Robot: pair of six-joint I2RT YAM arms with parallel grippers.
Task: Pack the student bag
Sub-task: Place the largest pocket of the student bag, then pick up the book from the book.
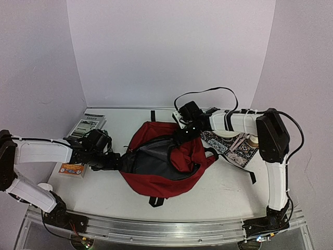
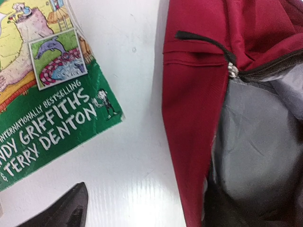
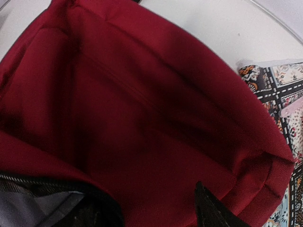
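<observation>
Both left claw (image 1: 114, 161) and right claw (image 1: 186, 134) at the open student bag (image 1: 166, 179), jaws apart; looks empty, book (image 2: 47, 109) waiting on bench (image 1: 218, 192).

My left arm (image 1: 44, 151) lies low, forearm stretched rightward, wrist level. My right arm (image 1: 271, 135) rises from its base, elbow high, forearm running leftward, wrist dipped. Each wrist view shows two fingers; the left jaws and right jaws stand apart.
</observation>
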